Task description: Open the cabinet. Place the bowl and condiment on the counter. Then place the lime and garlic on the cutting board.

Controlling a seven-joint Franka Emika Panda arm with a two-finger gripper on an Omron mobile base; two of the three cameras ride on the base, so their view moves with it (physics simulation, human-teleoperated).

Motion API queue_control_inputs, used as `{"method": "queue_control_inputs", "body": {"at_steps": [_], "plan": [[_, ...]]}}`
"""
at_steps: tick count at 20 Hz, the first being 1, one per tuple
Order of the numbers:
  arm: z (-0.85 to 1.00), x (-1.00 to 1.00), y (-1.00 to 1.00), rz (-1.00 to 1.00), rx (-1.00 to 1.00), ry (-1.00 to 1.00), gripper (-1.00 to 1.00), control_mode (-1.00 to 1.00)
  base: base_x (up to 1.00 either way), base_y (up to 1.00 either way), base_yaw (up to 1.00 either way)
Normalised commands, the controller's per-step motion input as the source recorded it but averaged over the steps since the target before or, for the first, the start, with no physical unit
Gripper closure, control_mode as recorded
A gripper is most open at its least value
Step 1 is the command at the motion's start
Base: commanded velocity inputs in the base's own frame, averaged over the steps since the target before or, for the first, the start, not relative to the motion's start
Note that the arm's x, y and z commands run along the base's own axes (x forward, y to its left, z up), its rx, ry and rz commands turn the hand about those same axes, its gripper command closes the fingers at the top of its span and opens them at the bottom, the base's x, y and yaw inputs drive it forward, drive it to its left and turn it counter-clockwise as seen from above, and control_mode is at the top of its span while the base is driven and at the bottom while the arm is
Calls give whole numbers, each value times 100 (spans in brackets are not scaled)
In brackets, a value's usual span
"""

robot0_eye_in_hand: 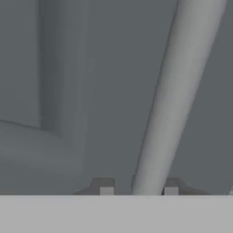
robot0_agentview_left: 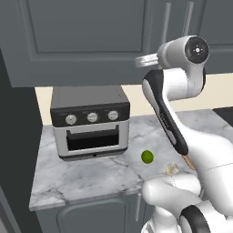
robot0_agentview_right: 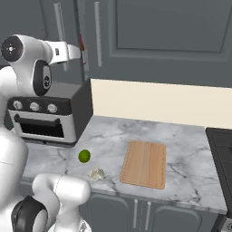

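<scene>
One lime, one garlic, one cutting board; claw clamps one cabinet handle.

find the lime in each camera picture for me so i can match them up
Left base view: the lime lies on the counter, right of centre, to the right of the toaster oven.
Right base view: the lime lies left of centre, left of the cutting board.
Hand view: no lime, just a cabinet handle.
Shared landmark: the garlic close beside the lime.
</scene>
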Motion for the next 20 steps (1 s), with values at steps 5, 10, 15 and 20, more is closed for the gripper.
{"method": "queue_control_inputs", "body": {"at_steps": [5,10,15,20], "plan": [[0,-100,96,6,-4,0,100,-100,0,0,0],[0,-100,100,5,-8,6,100,-100,0,0,0],[0,-100,100,4,-9,12,100,-100,0,0,0],[0,-95,100,4,-8,15,-100,-100,0,0,0]]}}
